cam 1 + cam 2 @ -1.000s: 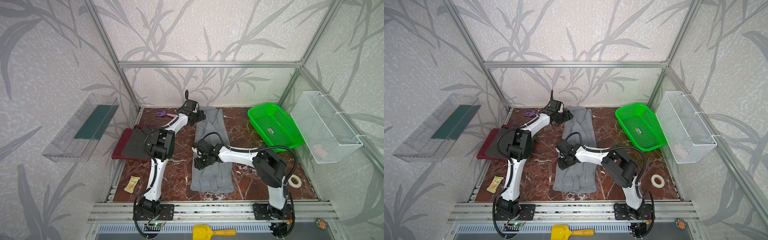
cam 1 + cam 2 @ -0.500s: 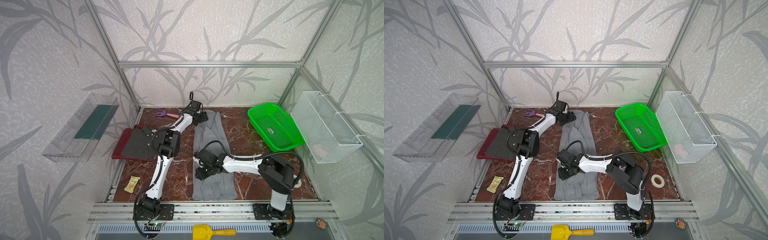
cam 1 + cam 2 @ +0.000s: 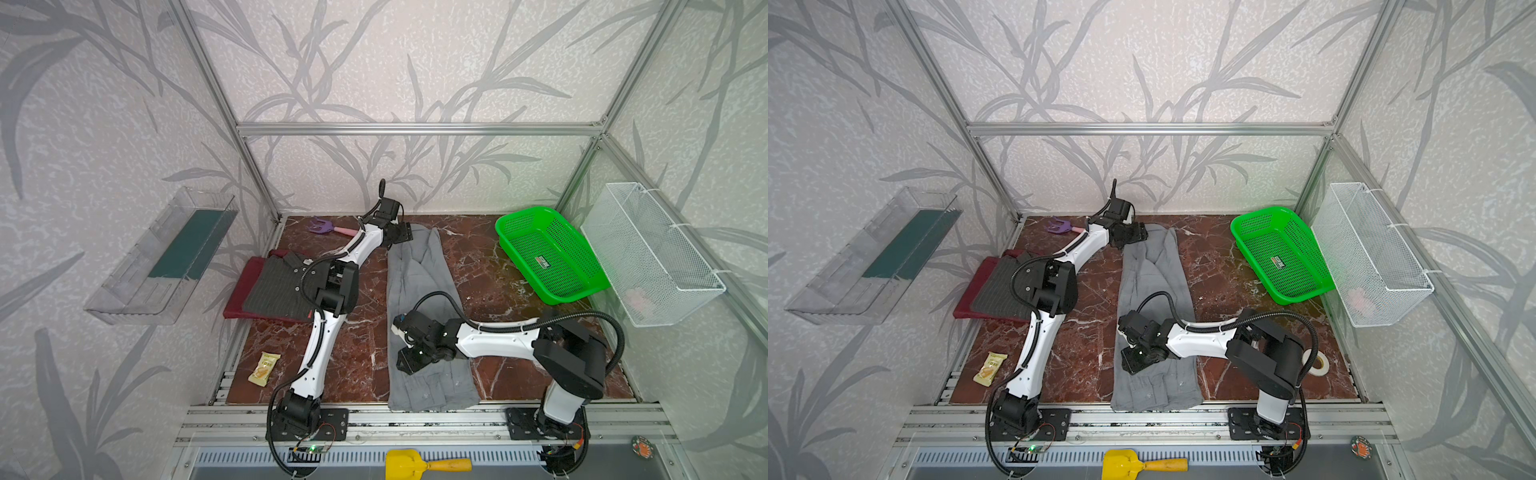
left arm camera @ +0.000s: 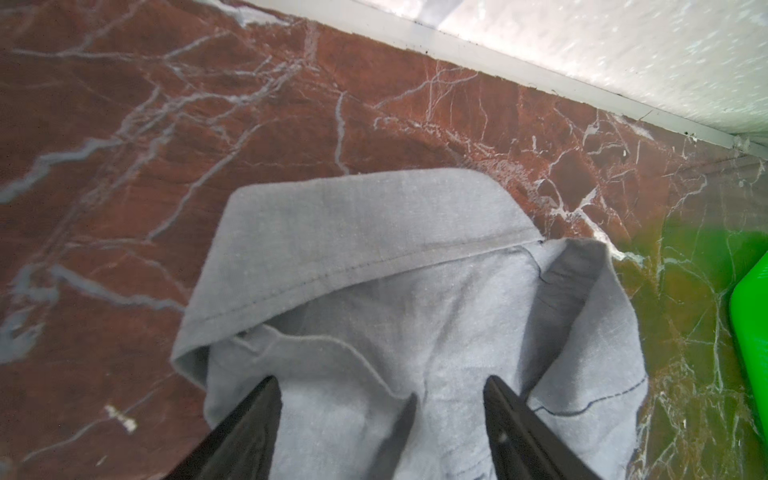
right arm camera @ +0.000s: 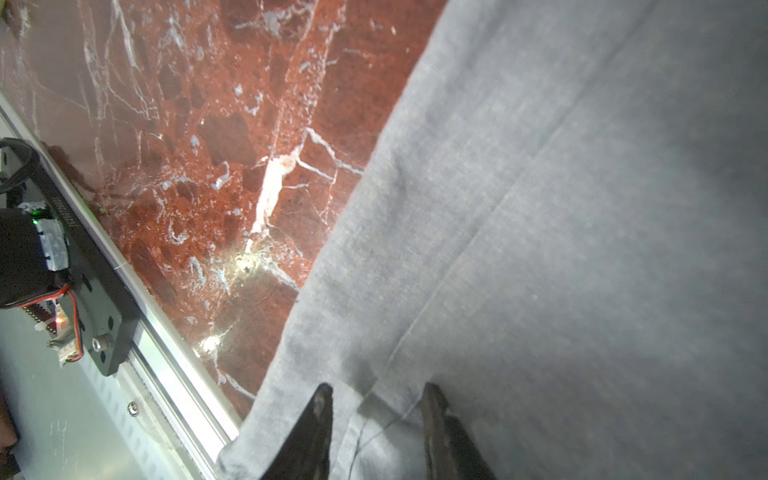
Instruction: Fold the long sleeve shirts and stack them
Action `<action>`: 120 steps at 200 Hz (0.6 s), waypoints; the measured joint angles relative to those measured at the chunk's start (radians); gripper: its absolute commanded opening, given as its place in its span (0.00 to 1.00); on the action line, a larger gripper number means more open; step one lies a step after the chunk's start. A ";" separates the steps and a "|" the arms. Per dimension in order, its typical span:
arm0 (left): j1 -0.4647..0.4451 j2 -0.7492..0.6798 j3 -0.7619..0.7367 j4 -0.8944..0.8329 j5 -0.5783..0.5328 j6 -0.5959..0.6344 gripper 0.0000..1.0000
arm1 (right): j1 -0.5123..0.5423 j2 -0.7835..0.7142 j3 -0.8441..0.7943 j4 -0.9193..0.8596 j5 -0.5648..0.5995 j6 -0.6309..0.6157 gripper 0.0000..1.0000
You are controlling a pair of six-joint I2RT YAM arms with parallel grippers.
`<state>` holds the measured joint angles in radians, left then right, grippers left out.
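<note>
Shirt layout: light grey shirt [image 3: 419,282] lies down the middle of the counter [image 3: 357,357] as one long narrow strip. Its collar [image 4: 353,232] is at the far end near the back wall. Its hem hangs just over the near edge onto the metal rail, as both top views show.

Left gripper [image 3: 405,235] is at the collar end. The wrist view shows its fingers [image 4: 249,428] standing wide apart, low over the cloth just behind the collar. The fabric between them is slack, with one soft ridge. Nothing is clamped.

Right gripper [image 3: 402,365] is over the near third of the strip, close to the shirt's left edge. In its wrist view the fingers [image 5: 320,415] stand partly apart with their tips down at the cloth. A fold line runs into the gap. The fabric there lies flat, not gathered, so no grip on it.

Stack so far: dark pinstriped shirt [image 3: 278,286] sits folded on top of the folded maroon shirt [image 3: 239,291]. The stack is against the left side of the counter, well apart from the grey strip. The left arm's elbow partly hides it.

Other items:
- Green basket [image 3: 540,241] is in the far right corner, tilted against the wall.
- White wire basket [image 3: 652,257] hangs on the wall beside the green one.
- Snack packet [image 3: 264,368] lies near the front left.
- Tape roll [image 3: 1316,360] is behind the right arm.
</note>
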<state>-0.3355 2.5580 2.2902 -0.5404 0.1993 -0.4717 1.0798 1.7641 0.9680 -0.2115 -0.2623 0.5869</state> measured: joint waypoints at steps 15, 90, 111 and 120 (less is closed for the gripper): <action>0.001 -0.056 -0.065 0.012 -0.015 0.000 0.78 | -0.011 -0.008 0.010 -0.037 0.000 -0.014 0.38; -0.004 -0.240 -0.277 0.108 -0.038 -0.041 0.77 | -0.237 -0.174 0.134 -0.167 0.019 -0.100 0.39; -0.004 -0.203 -0.286 0.107 -0.037 -0.060 0.77 | -0.294 -0.167 0.129 -0.174 0.011 -0.110 0.39; -0.004 -0.184 -0.286 0.107 -0.037 -0.068 0.77 | -0.310 -0.157 0.127 -0.175 0.004 -0.111 0.39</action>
<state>-0.3393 2.3741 2.0037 -0.4332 0.1619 -0.5396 0.7696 1.6070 1.0946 -0.3862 -0.2581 0.4763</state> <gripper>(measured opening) 0.770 0.386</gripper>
